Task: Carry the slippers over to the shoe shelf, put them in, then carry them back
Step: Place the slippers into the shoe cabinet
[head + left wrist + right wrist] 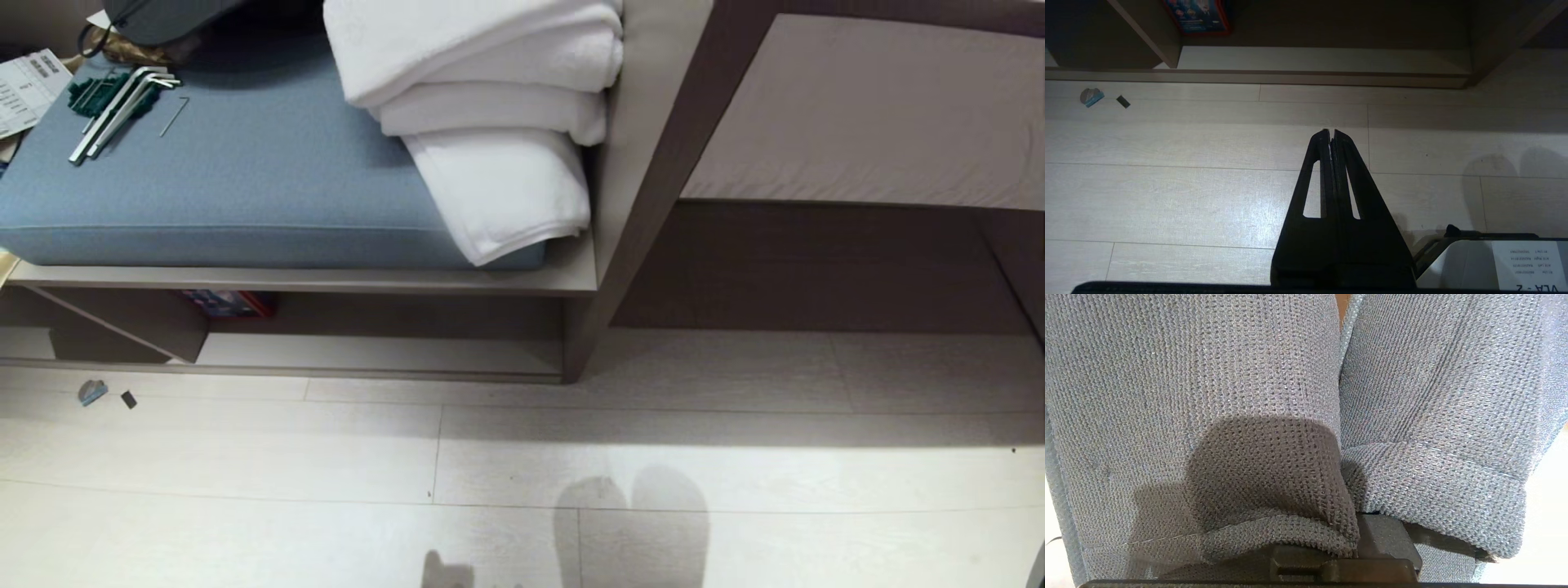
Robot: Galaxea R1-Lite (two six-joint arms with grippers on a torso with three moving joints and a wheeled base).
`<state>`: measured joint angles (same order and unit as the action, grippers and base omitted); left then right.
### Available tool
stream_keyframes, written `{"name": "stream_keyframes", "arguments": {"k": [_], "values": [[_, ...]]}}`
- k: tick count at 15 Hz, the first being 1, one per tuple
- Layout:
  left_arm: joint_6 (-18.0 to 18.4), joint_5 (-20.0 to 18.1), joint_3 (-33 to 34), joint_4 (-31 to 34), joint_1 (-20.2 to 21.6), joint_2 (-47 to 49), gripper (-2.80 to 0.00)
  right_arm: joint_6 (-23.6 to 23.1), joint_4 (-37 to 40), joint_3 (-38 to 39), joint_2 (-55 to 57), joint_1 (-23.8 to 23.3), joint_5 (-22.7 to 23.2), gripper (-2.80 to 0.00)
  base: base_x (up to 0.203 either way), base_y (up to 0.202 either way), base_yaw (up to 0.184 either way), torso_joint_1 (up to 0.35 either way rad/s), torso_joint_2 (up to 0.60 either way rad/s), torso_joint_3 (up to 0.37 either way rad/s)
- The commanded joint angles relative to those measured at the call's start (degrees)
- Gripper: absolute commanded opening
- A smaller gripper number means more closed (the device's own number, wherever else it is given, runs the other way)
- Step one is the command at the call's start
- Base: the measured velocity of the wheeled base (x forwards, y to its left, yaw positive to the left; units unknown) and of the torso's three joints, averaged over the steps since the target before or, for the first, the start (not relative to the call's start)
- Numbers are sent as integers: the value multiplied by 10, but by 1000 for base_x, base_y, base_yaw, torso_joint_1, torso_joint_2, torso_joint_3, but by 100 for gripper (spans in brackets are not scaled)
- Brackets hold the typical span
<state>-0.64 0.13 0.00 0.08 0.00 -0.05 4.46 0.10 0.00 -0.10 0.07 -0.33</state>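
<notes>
right wrist view: the right claw (1347, 539) is clenched on the slippers (1274, 416), both knit uppers filling the frame side by side, their long axes running away from the claw toward the top. left wrist view: the left claw (1332, 136) is clenched on nothing, over bare floor (1167, 183). head view: neither arm shows; the shoe shelf (384, 353) lies in the lower left, under the blue cushion (245, 180) and white towels (490, 122). judged: the pair must go forward and leftward, toes first, into that low opening.
</notes>
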Motion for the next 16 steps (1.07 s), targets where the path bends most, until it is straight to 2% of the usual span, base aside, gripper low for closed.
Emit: {"name": "stream_keyframes", "arguments": {"k": [1,16], "values": [[-1,0,0,0,0,0,-280,0,0,0,0,0,0,-280,0,0,0,2,4,199],[0,0,0,0,0,0,-280,0,0,0,0,0,0,-280,0,0,0,2,1,204]]}}
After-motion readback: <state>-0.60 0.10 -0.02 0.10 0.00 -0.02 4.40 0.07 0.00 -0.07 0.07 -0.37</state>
